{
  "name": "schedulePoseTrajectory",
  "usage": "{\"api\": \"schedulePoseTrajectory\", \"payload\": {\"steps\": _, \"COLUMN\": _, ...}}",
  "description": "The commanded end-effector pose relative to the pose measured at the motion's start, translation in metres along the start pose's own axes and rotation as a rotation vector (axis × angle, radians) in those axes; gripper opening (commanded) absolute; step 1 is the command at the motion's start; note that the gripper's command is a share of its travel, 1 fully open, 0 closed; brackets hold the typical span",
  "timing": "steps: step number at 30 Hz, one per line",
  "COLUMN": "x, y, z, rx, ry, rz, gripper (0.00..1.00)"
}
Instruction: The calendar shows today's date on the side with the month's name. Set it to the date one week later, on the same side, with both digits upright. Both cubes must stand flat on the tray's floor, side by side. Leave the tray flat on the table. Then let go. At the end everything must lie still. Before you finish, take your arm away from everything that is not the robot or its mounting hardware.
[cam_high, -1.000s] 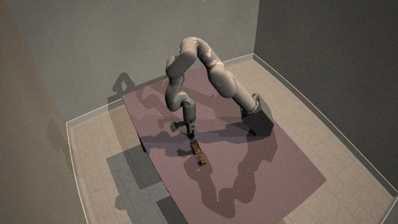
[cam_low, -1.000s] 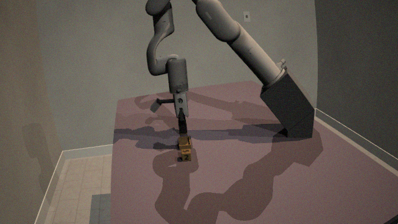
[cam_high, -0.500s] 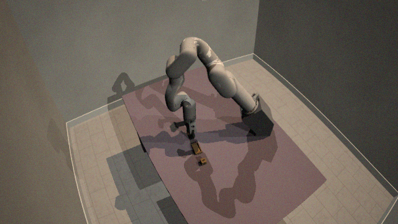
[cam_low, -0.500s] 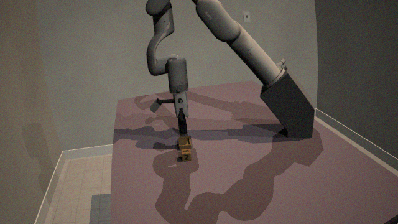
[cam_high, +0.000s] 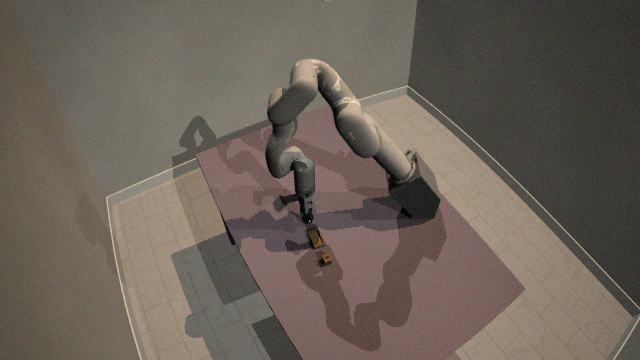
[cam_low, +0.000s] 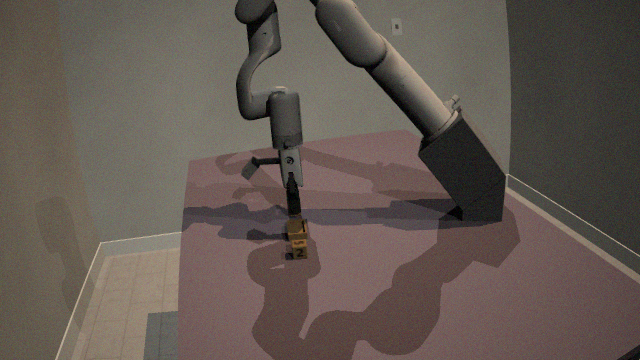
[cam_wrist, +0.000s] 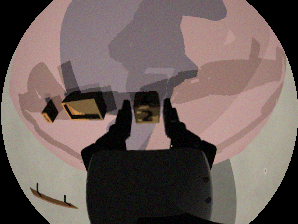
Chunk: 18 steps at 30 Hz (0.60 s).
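Look for the xArm Gripper (cam_high: 308, 219) (cam_low: 294, 214) (cam_wrist: 147, 106) nearer the worktop's (cam_high: 450, 270) (cam_low: 400, 280) (cam_wrist: 240, 115) left long edge than its right-hand corner in the top view. Read its pincer as apart, clamped on nothing, with a digit cube marked 2 (cam_wrist: 146, 112) between the fingers and a visible gap on either side. Find the calendar tray (cam_high: 316, 238) (cam_low: 294, 229) (cam_wrist: 87, 106) just beyond, along that same left edge, and the loose digit cube (cam_high: 326, 259) (cam_low: 299, 250) (cam_wrist: 48, 111) past it, outside the tray, with a 2 on its front in the exterior view.

Judge the step in hand as freeing or regripping the nearer cube. For a release, lift straight up, clear of both sides; for a regrip, centre first, then close squarely on opposite faces. Avoid brushing one face, likely to twist the cube. Check the month's side and the required digits before placing; impossible to read the month here. Leave room in the tray for the second cube.
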<state>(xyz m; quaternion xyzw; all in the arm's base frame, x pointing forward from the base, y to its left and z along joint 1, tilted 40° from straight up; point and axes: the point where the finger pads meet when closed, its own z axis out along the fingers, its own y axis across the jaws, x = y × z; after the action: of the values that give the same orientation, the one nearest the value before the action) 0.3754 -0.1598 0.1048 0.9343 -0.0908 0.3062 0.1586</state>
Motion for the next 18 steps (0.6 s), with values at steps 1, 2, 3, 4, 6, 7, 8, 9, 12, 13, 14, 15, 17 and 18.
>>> {"api": "schedulePoseTrajectory", "payload": {"steps": 1, "x": 0.001, "y": 0.0, "z": -0.004, "rx": 0.0, "ry": 0.001, "rz": 0.0, "gripper": 0.49}}
{"api": "schedulePoseTrajectory", "payload": {"steps": 2, "x": 0.001, "y": 0.0, "z": -0.006, "rx": 0.0, "ry": 0.001, "rz": 0.0, "gripper": 0.49}}
{"api": "schedulePoseTrajectory", "payload": {"steps": 3, "x": 0.001, "y": 0.0, "z": -0.007, "rx": 0.0, "ry": 0.001, "rz": 0.0, "gripper": 0.49}}
{"api": "schedulePoseTrajectory", "payload": {"steps": 4, "x": 0.001, "y": 0.0, "z": -0.009, "rx": 0.0, "ry": 0.001, "rz": 0.0, "gripper": 0.49}}
{"api": "schedulePoseTrajectory", "payload": {"steps": 6, "x": 0.001, "y": 0.0, "z": -0.013, "rx": 0.0, "ry": 0.001, "rz": 0.0, "gripper": 0.49}}
{"api": "schedulePoseTrajectory", "payload": {"steps": 7, "x": 0.001, "y": 0.0, "z": -0.015, "rx": 0.0, "ry": 0.001, "rz": 0.0, "gripper": 0.49}}
{"api": "schedulePoseTrajectory", "payload": {"steps": 8, "x": 0.001, "y": 0.0, "z": -0.017, "rx": 0.0, "ry": 0.001, "rz": 0.0, "gripper": 0.49}}
{"api": "schedulePoseTrajectory", "payload": {"steps": 9, "x": 0.001, "y": 0.0, "z": -0.019, "rx": 0.0, "ry": 0.001, "rz": 0.0, "gripper": 0.49}}
{"api": "schedulePoseTrajectory", "payload": {"steps": 12, "x": 0.001, "y": 0.0, "z": -0.025, "rx": 0.0, "ry": 0.001, "rz": 0.0, "gripper": 0.49}}
{"api": "schedulePoseTrajectory", "payload": {"steps": 13, "x": 0.001, "y": 0.0, "z": -0.027, "rx": 0.0, "ry": 0.001, "rz": 0.0, "gripper": 0.49}}
{"api": "schedulePoseTrajectory", "payload": {"steps": 14, "x": 0.001, "y": 0.0, "z": -0.029, "rx": 0.0, "ry": 0.001, "rz": 0.0, "gripper": 0.49}}
{"api": "schedulePoseTrajectory", "payload": {"steps": 15, "x": 0.001, "y": 0.0, "z": -0.029, "rx": 0.0, "ry": 0.001, "rz": 0.0, "gripper": 0.49}}
{"api": "schedulePoseTrajectory", "payload": {"steps": 17, "x": 0.001, "y": 0.0, "z": -0.032, "rx": 0.0, "ry": 0.001, "rz": 0.0, "gripper": 0.49}}
{"api": "schedulePoseTrajectory", "payload": {"steps": 18, "x": 0.001, "y": 0.0, "z": -0.034, "rx": 0.0, "ry": 0.001, "rz": 0.0, "gripper": 0.49}}
